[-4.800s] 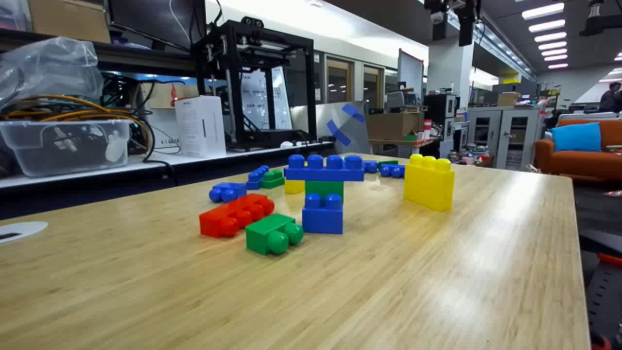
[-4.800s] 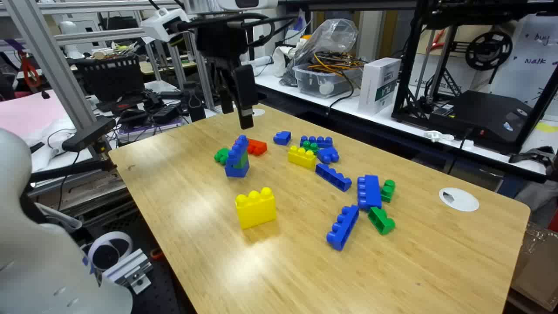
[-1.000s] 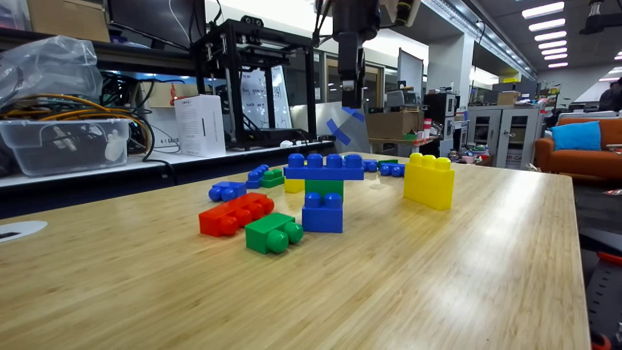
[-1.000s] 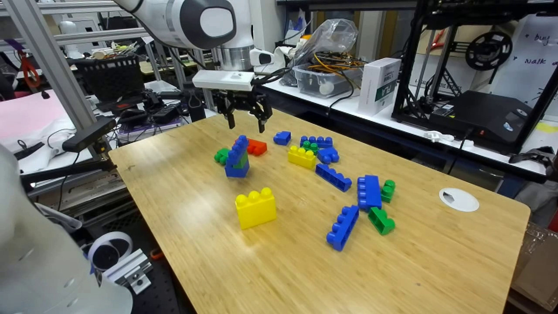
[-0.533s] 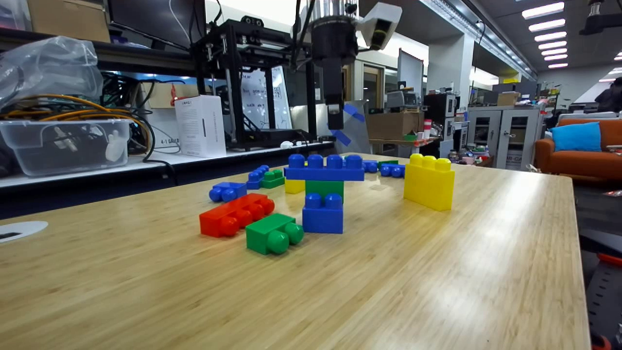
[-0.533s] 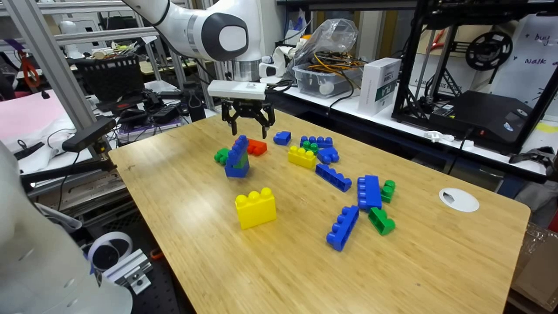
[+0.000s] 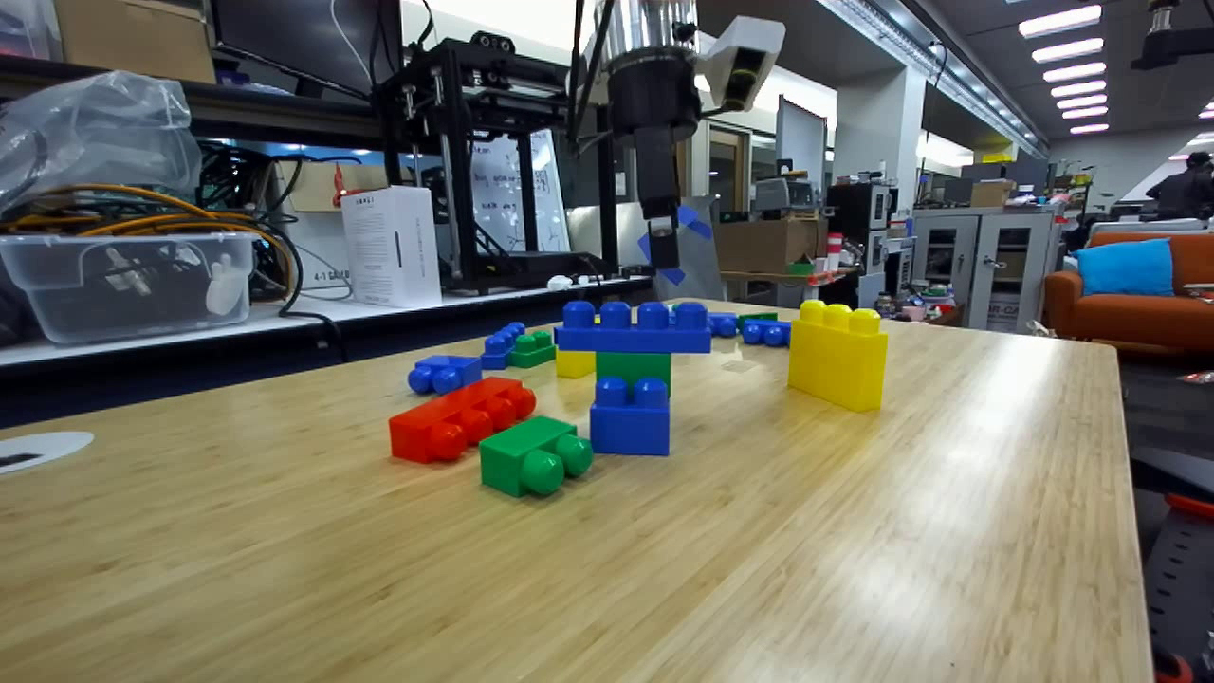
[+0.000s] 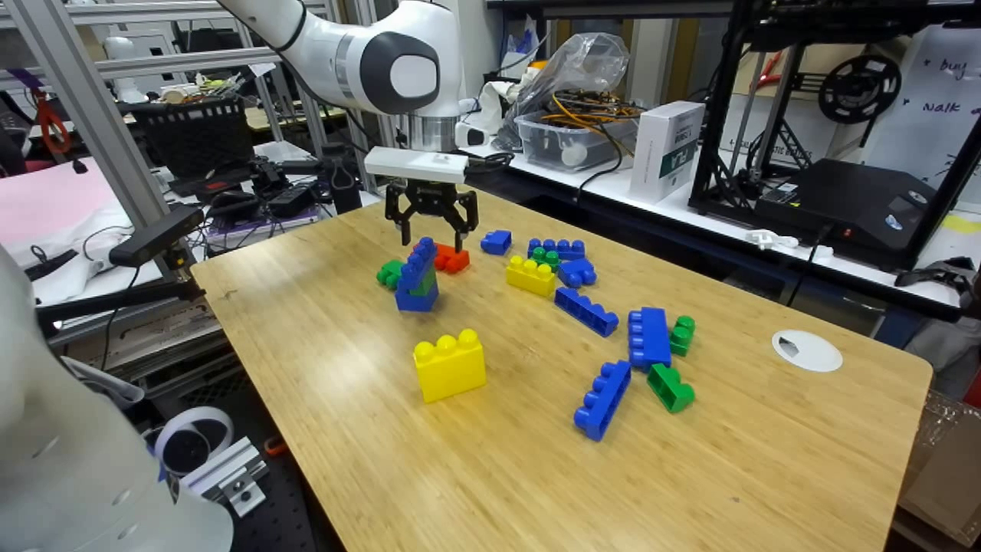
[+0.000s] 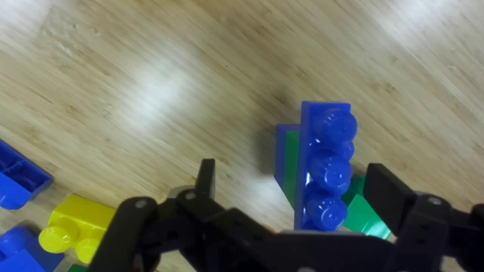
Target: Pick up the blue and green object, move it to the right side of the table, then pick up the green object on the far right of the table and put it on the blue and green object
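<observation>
The blue and green object [image 7: 632,340] stands upright on the table [image 7: 854,531], with a wide blue brick on top, green in the middle and blue below. It shows in both exterior views [image 8: 417,277]. My gripper [image 8: 431,242] is open and empty, pointing down just above it. In the wrist view the stack [image 9: 328,170] lies between the open fingers of my gripper [image 9: 291,166], nearer the right finger, untouched. A green block [image 7: 531,459] lies right beside the stack; it shows partly hidden under the right finger in the wrist view [image 9: 365,215]. Three more green blocks [image 8: 681,335] [image 8: 670,388] lie farther off.
A red block [image 7: 462,420] lies beside the green block and the stack. A tall yellow block [image 8: 450,366] stands in front of the stack. Several blue blocks [image 8: 649,337] and a smaller yellow block [image 8: 530,276] are spread on the table. A shelf with a box [image 8: 667,151] runs along one edge.
Over the past seconds my gripper has turned and moved over the stack. In the last half second it has lowered slightly. The blocks have not moved.
</observation>
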{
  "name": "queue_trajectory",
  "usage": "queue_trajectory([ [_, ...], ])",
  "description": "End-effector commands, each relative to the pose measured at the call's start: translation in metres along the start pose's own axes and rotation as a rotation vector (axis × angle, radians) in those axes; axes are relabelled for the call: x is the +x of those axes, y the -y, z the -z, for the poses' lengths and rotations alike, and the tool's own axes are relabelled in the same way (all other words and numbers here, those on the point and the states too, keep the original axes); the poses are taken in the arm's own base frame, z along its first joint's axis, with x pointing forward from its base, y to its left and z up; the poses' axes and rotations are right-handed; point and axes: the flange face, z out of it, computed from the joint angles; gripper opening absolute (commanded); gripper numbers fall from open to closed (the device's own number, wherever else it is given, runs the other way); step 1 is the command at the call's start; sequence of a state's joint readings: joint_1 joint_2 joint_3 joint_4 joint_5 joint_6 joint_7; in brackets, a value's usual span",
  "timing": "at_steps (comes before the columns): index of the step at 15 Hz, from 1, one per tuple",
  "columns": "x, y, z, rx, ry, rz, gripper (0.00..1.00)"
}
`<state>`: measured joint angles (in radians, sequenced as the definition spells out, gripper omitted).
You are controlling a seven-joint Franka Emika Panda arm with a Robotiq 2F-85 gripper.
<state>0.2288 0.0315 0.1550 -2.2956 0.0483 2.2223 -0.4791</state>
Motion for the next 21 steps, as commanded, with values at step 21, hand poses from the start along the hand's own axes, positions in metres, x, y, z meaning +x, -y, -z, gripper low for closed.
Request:
queue_trajectory([
  [21, 0.012, 0.029, -0.033, 0.066, 0.046, 0.135, 1.00],
])
